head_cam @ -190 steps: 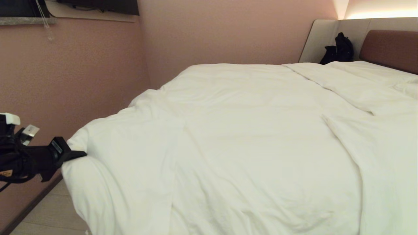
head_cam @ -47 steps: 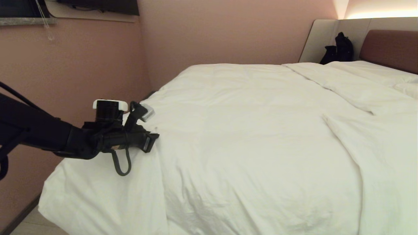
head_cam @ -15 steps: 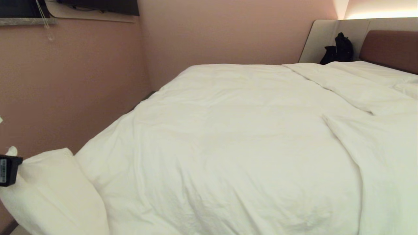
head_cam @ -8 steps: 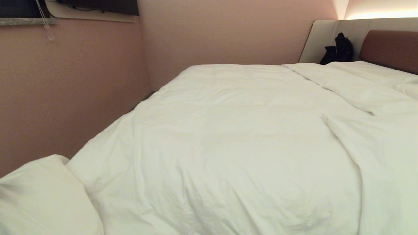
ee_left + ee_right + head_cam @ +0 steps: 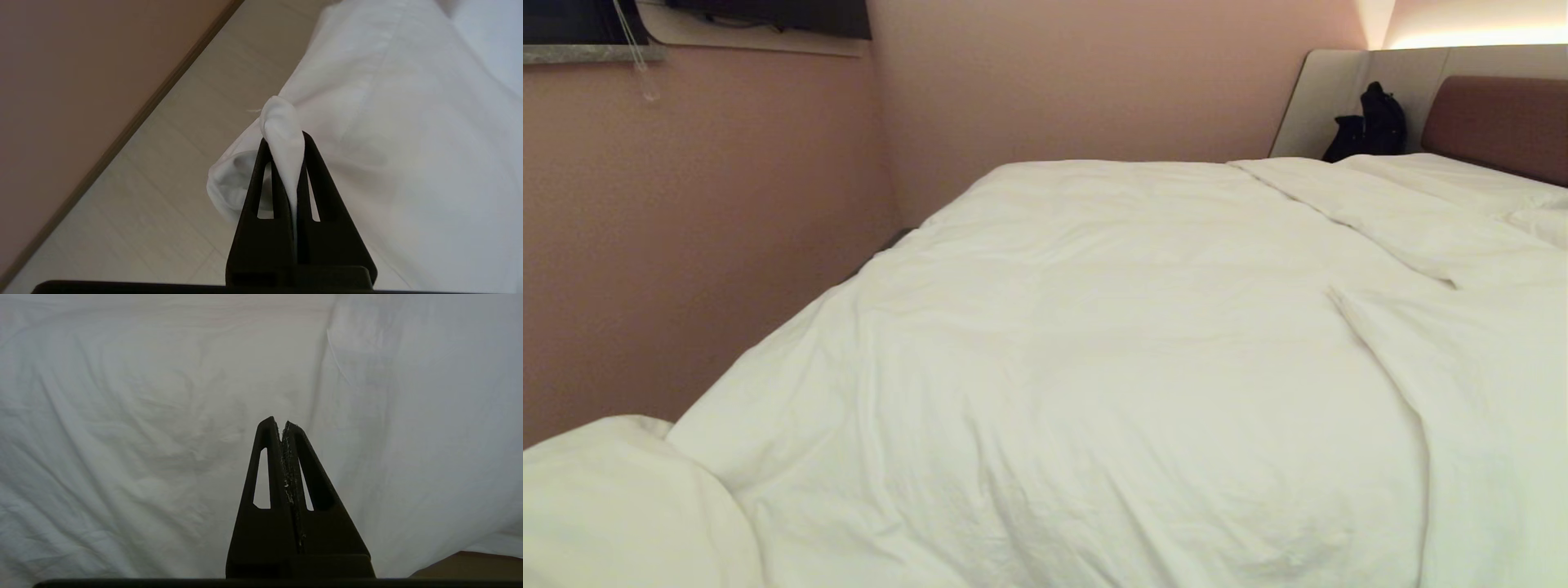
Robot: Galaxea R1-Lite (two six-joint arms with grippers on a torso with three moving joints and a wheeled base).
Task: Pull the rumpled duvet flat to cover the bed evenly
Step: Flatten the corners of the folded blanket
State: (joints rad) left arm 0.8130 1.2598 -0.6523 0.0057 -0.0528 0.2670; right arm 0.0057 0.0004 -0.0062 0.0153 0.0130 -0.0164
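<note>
Left hand: pinching a bunched corner of the duvet between both fingers, out past the head view's left edge, over the pale floor beside the wall.
Held corner: lying as a puffed lobe at the head view's lower left, off the bed edge; cloth is running taut from the pinch toward the mattress.
Duvet body: lying across nearly the whole bed, reaching up near the brown headboard; soft wrinkles are showing in the near middle.
Right-side fold: one layer is overlapping another in a diagonal ridge toward the pillows.
Right hand: fingers pressed together, gripping nothing, pointing at white bedding in its own wrist view; not in the head view.
Step in hand: judged as drawing the foot-left corner outward to spread the cover.
Technique: keep the pull low and in line with the bed's diagonal; stop once the ridge beside the corner flattens, or the far side is likely to be dragged short.
Release: set the corner down squarely over the mattress corner before parting the fingers.
</note>
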